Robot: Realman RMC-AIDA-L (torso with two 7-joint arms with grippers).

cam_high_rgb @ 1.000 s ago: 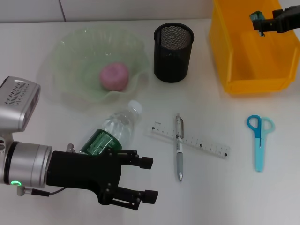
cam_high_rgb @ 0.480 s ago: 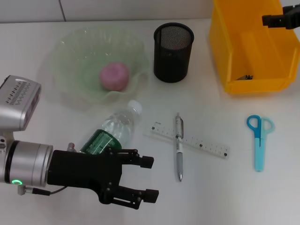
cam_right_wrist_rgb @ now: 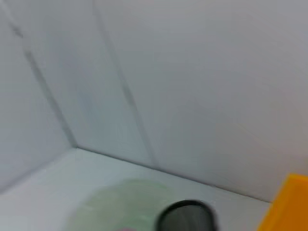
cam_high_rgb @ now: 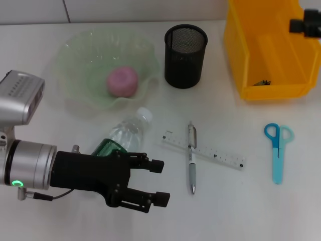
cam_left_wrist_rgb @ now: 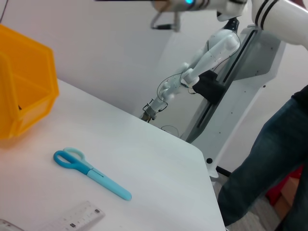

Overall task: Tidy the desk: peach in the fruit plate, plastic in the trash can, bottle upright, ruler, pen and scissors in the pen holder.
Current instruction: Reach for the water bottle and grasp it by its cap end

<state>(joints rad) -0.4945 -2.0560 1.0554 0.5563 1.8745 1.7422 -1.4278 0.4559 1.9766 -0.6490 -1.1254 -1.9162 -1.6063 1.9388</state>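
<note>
Left end effector [cam_high_rgb: 150, 182] sits fingers spread right beside the clear plastic water bottle with the green label [cam_high_rgb: 123, 139] lying on the white counter [cam_high_rgb: 235, 211], probably lining up to stand it, while the right end effector [cam_high_rgb: 305, 25] hangs over the yellow plastic bin [cam_high_rgb: 251, 70], fingers unreadable.

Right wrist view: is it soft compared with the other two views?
Yes: right wrist view is blurred, the black mesh pen holder only a smudge; head view is crisp, ticks readable on the clear plastic ruler; left wrist view sharp on the blue scissors.

A robotics lab; white table [cam_left_wrist_rgb: 159, 159], bare white walls, another robot arm [cam_left_wrist_rgb: 202, 62] on a stand
</note>
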